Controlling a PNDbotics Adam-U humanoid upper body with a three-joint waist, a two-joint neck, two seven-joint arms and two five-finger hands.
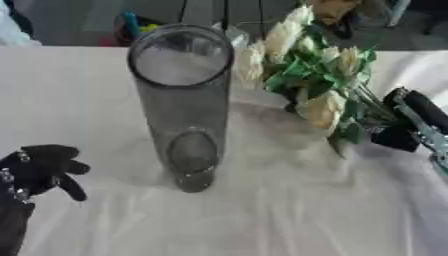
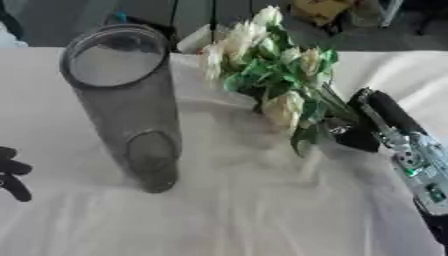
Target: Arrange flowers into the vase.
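Note:
A tall clear glass vase (image 1: 181, 107) stands upright on the white cloth, its open mouth facing up and nothing inside it. To its right a bunch of cream roses with green leaves (image 2: 271, 75) is held above the table. My right hand (image 2: 354, 132) grips the stems at the lower end of the bunch, fingers curled round them. The blooms lie beside the vase rim, outside it. My left hand (image 1: 44, 167) rests at the lower left, apart from the vase, fingers relaxed and holding nothing.
A white tablecloth (image 1: 262, 210) covers the table. Beyond its far edge lie a dark floor and some clutter, with a yellowish object (image 2: 319, 9) at the top right and a dark container with coloured items (image 1: 131, 27) behind the vase.

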